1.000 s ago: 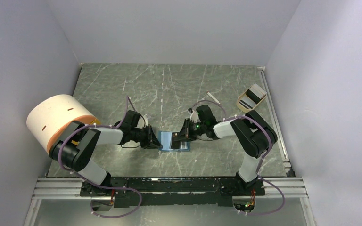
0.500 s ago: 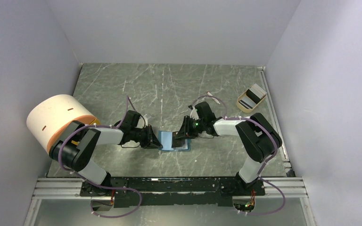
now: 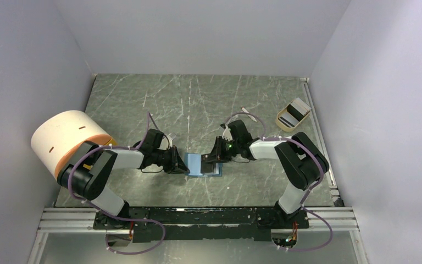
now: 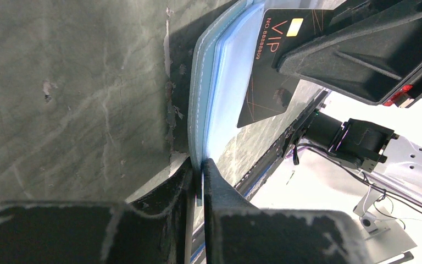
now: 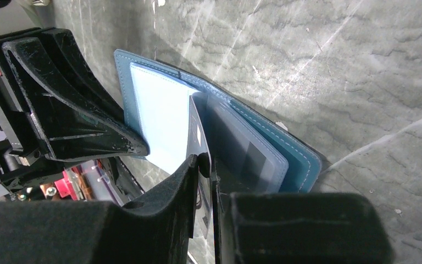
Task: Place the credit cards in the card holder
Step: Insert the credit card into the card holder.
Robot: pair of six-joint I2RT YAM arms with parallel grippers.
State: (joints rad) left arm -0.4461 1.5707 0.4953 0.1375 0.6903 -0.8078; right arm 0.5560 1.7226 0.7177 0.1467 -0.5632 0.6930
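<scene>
1. Left gripper (image 3: pixel 179 164) (image 4: pixel 198 177) is clamped tight on one edge of the card holder (image 3: pixel 196 164) (image 4: pixel 204 99) (image 5: pixel 159 113), with the thin blue edge pinched between both fingers.
2. Card holder lies opened in the middle of the table (image 3: pixel 198 99), between the two arms. Its teal cover faces down and its lighter blue slots face up. I cannot tell how far the pinched leaf is lifted off the surface.
3. Right gripper (image 3: pixel 212 159) (image 5: pixel 206 165) is slightly open around a dark card (image 4: pixel 269 71) (image 5: pixel 199 124), one edge between its fingertips.
4. Dark card carries "VIP" and a number in orange print, plus a small yellow square. It sits tilted, its free edge against the pale blue slots. Whether it has entered a slot is unclear.
5. Tan tray (image 3: pixel 281 120) stands near the table's far right corner, well apart from the holder, with more cards (image 3: pixel 295 111) in it, pale and dark.
6. Thin white stick (image 3: pixel 248 113) lies on the table between tray and right arm.
</scene>
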